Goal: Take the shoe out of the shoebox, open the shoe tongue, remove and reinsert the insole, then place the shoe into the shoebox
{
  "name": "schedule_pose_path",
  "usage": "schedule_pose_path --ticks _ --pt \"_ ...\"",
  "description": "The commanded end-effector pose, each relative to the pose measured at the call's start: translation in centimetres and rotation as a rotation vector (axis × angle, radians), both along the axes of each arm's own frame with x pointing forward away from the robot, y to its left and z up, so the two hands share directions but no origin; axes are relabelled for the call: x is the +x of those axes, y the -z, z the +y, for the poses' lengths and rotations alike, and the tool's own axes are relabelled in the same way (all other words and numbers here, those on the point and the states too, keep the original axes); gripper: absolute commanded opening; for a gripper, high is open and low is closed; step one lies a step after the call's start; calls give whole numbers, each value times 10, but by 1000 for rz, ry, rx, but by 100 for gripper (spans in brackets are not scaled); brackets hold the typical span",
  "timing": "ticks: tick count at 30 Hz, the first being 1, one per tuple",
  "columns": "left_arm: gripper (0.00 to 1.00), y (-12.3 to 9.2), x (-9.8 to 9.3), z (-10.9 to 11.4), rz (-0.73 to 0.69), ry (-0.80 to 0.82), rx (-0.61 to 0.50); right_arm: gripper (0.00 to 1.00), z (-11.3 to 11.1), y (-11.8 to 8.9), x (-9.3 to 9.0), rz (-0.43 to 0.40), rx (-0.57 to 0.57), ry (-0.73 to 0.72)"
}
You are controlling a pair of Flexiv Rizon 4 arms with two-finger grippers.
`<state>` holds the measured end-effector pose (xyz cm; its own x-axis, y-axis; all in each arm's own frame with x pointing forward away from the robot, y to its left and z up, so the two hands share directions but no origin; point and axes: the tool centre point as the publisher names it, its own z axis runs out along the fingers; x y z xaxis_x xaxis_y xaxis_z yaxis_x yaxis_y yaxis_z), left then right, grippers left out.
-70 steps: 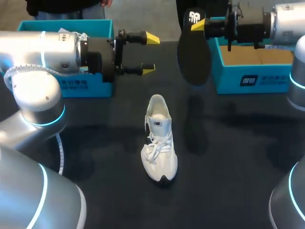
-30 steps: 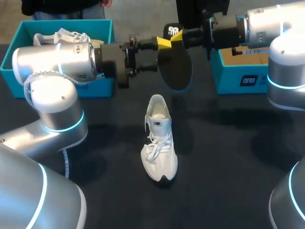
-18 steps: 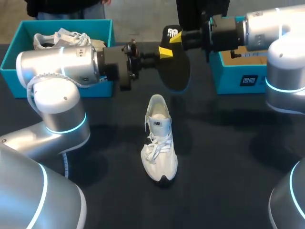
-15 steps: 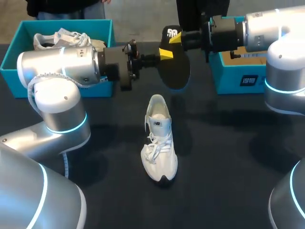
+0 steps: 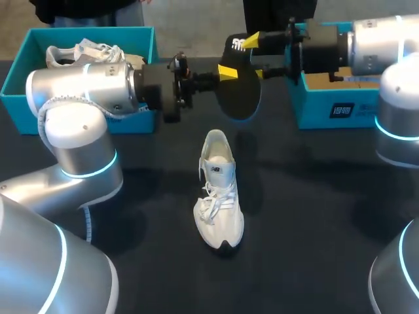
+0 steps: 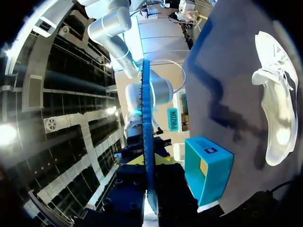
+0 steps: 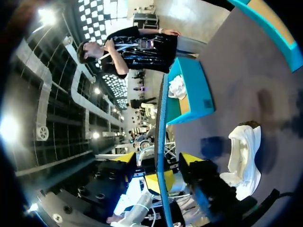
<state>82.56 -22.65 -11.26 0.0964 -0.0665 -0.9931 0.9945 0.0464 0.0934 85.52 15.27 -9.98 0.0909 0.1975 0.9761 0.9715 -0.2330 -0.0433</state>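
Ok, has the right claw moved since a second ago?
Yes. The right claw has opened and backed rightward toward the right-hand shoebox, leaving the insole held by the left claw.

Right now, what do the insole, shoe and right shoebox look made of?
insole: thin, matte black, probably foam, edge-on it looks like a flat sheet.
shoe: white textile-looking upper with laces, dark toe sole, likely rubber.
shoebox: teal outside, brown inside, looks like cardboard.

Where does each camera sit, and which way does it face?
Head view: above and behind, looking down at the table; both arms show, left claw gripping the flat black insole.
Left wrist view: on that wrist, facing the insole's edge in its claw.
Right wrist view: on that wrist, open right claw astride the opposite edge.
All share the insole and white laced sneaker.
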Motion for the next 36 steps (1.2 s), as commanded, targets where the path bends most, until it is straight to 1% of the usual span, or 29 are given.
schedule_pose_path --ticks 1,2,4,32,33,36 --pt "0 -3 -2 6 -1 8 0 100 -21 -9 -20 -10 -21 1" --pt "0 -4 -2 8 0 8 0 100 -24 -12 -23 -24 -36 -16" --pt "0 -5 -1 10 6 11 7 100 -26 -14 -25 -21 -46 -32" --pt "0 -5 -1 10 6 11 7 100 -26 -14 -25 -21 -46 -32" --pt "0 -5 -1 10 6 11 7 100 -28 -11 -23 -21 -39 -31" --pt "0 -6 -2 11 16 25 7 100 -35 -8 -22 -63 -38 -80"
